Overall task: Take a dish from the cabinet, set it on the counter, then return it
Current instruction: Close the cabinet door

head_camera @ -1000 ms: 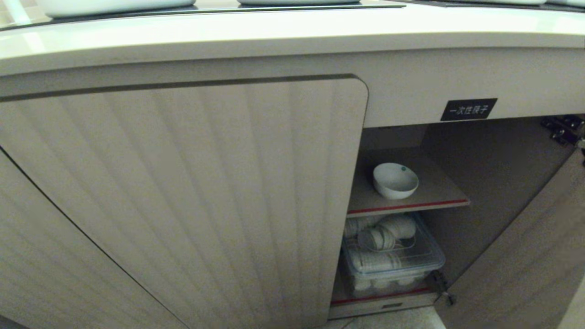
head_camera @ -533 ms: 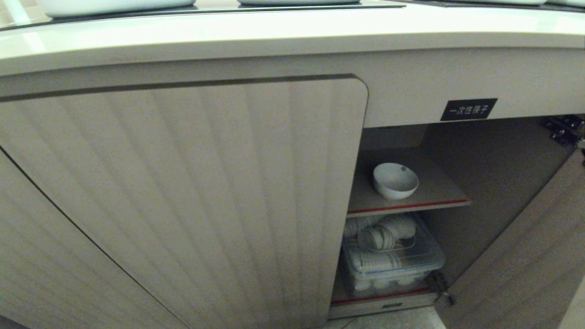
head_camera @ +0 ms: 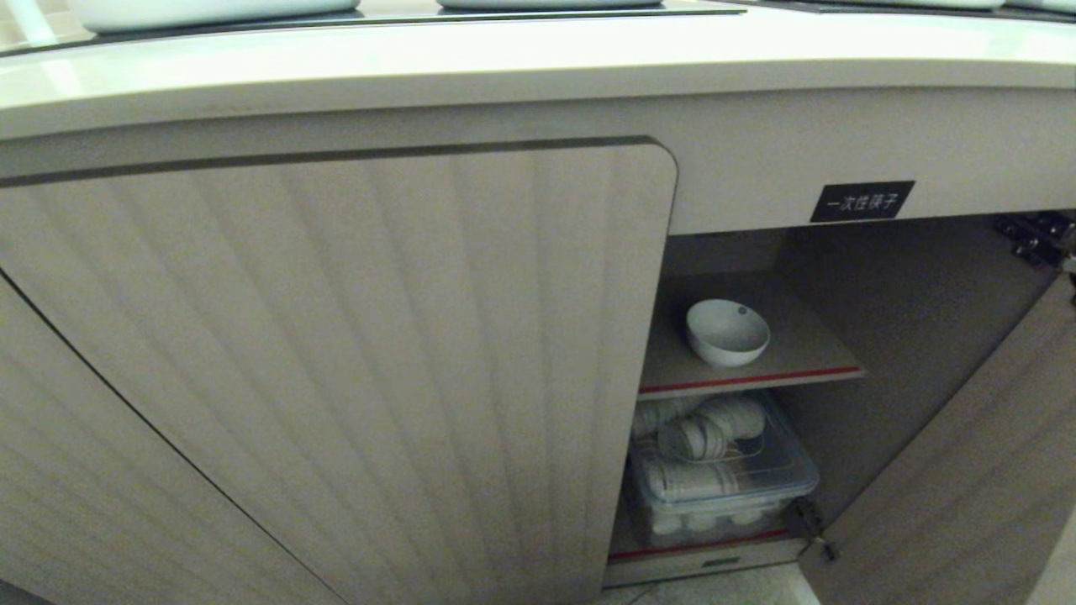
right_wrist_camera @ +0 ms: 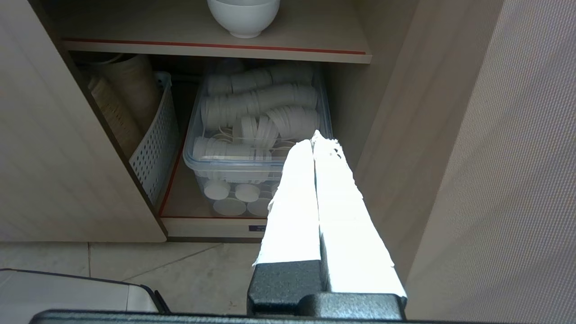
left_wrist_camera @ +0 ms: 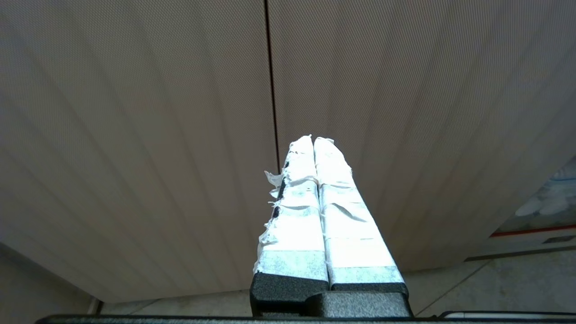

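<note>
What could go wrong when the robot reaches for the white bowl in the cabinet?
1. The bowl sits just right of the closed left door; an arm may hit the door's edge.
2. The glossy bowl may slip from the right gripper, which is shut and away from it.

A small black label [head_camera: 862,202] with white Chinese characters, 一次性筷子, sits on the cabinet [head_camera: 756,176] face just above the open right compartment, under the counter [head_camera: 538,59] edge.
</note>
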